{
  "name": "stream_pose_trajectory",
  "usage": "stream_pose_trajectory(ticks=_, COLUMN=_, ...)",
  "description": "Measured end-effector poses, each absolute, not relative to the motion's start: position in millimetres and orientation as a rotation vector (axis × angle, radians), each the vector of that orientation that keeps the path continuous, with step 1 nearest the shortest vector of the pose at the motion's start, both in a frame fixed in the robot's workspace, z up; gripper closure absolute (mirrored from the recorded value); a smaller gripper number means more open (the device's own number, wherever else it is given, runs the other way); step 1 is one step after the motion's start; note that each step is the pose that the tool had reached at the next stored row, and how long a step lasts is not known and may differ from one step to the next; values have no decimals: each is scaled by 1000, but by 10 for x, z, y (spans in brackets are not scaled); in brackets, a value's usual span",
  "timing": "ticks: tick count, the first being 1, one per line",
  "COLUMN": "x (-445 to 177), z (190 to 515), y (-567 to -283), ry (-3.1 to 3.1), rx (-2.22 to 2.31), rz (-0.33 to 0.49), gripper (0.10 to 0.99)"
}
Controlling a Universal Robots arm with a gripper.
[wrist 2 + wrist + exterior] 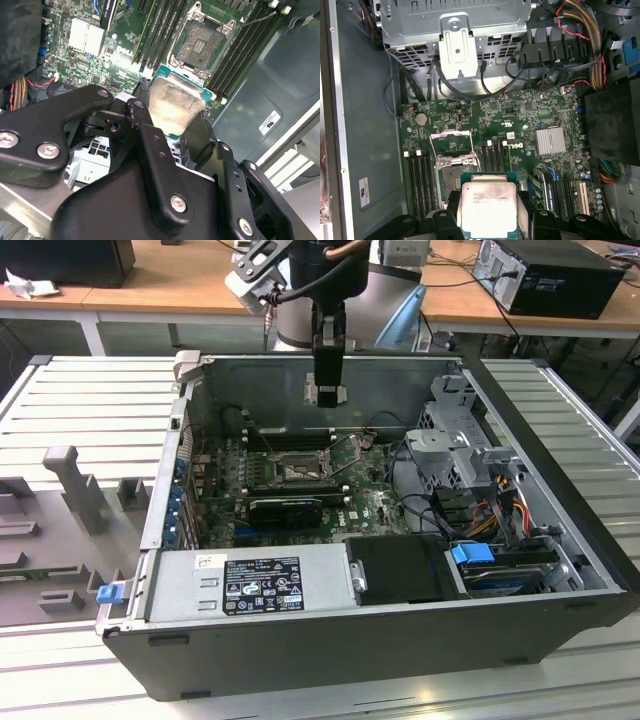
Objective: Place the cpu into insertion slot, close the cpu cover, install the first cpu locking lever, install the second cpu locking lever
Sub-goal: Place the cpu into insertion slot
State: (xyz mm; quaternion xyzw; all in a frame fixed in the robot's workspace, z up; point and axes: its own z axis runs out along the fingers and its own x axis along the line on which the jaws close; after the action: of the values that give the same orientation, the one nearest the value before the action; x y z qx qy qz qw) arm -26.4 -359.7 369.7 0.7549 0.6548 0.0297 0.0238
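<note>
Your tool (pixel 172 127) is gripping the cpu (pixel 175 102) clear of the open slot (pixel 202 45), and you are risking bent contacts if it lands tilted or offset.

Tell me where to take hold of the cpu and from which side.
By two opposite edges, coming down over its flat metal top. The cpu is a thin square plate, so its sides likely give the only purchase, leaving the underside free for the insertion slot. The claw grips it that way now.
</note>
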Motion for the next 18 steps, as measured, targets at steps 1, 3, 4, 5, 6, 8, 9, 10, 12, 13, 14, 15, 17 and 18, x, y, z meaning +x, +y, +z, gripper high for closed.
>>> stream_pose_trajectory(ticks=1, x=-264, z=3696, y=-3597, ry=2018, rx=2343, rz=92, gripper=557)
stream_pose_trajectory(ticks=3, x=-264, z=3695, y=-3597, ry=2004, rx=2355, rz=91, gripper=557)
stream_pose_trajectory(ticks=4, x=-264, z=3695, y=-3597, ry=1998, rx=2360, rz=91, gripper=557)
stream_pose_trajectory(ticks=5, x=-264, z=3694, y=-3597, ry=1990, rx=2366, rz=91, gripper=557)
stream_pose_trajectory(ticks=6, x=-264, z=3694, y=-3597, ry=1983, rx=2372, rz=91, gripper=557)
stream_pose_trajectory(ticks=8, x=-264, z=3693, y=-3597, ry=1969, rx=2383, rz=90, gripper=557)
stream_pose_trajectory(ticks=9, x=-264, z=3692, y=-3597, ry=1958, rx=2392, rz=90, gripper=557)
stream_pose_trajectory(ticks=10, x=-264, z=3692, y=-3597, ry=1949, rx=2399, rz=89, gripper=557)
stream_pose_trajectory(ticks=12, x=-264, z=3691, y=-3597, ry=1937, rx=2408, rz=89, gripper=557)
stream_pose_trajectory(ticks=13, x=-264, z=3690, y=-3597, ry=1930, rx=2413, rz=89, gripper=557)
stream_pose_trajectory(ticks=14, x=-264, z=3690, y=-3597, ry=1925, rx=2418, rz=89, gripper=557)
stream_pose_trajectory(ticks=15, x=-264, z=3689, y=-3597, ry=1918, rx=2423, rz=88, gripper=557)
stream_pose_trajectory(ticks=17, x=-264, z=3689, y=-3597, ry=1906, rx=2432, rz=88, gripper=557)
stream_pose_trajectory(ticks=18, x=-264, z=3689, y=-3597, ry=1900, rx=2437, rz=88, gripper=557)
